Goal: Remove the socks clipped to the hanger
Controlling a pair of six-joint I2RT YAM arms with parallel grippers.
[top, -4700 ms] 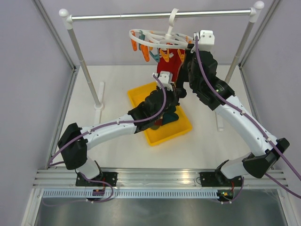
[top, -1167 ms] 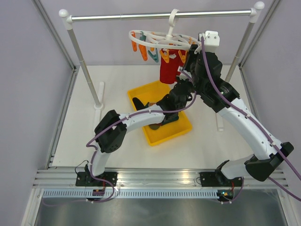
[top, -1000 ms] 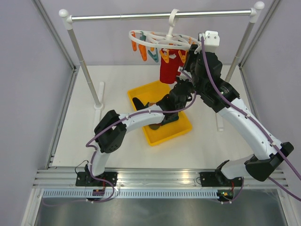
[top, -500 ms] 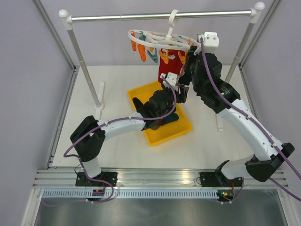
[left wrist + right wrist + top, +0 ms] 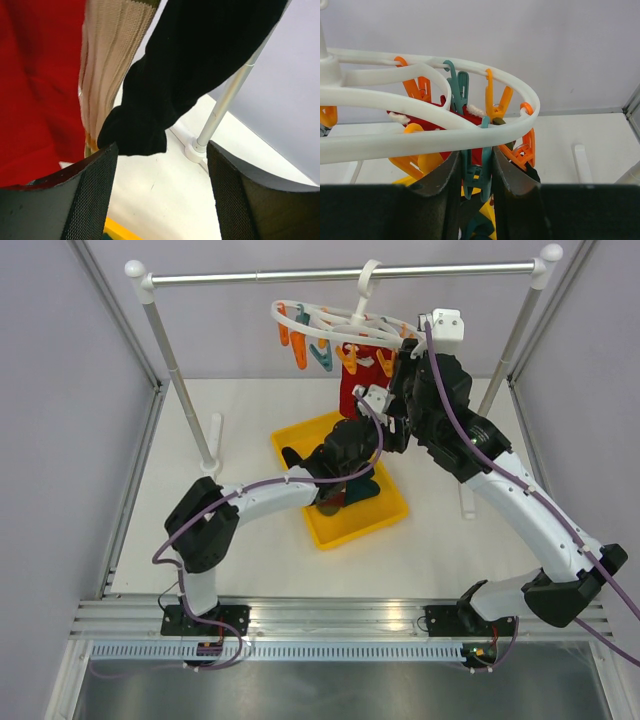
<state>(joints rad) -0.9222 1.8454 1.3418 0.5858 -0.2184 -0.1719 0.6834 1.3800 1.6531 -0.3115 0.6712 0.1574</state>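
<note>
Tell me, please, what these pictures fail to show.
- Left wrist: clips holding the red sock, tan sock and black sock, beyond the top edge.
- Right wrist: whether the pinched teal clip holds a sock, hidden behind the right pincer.
- Top view: part of the yellow tray, under the left arm.

Left wrist view: red sock [image 5: 35,75] and black sock [image 5: 200,50] (tan sock [image 5: 112,55] too) run off the top edge.

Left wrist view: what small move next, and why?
Probably ease the left gripper up: the toe of the black fabric sock hangs at its open jaws, while the right gripper squeezes a teal plastic clip on the white oval hanger.
</note>
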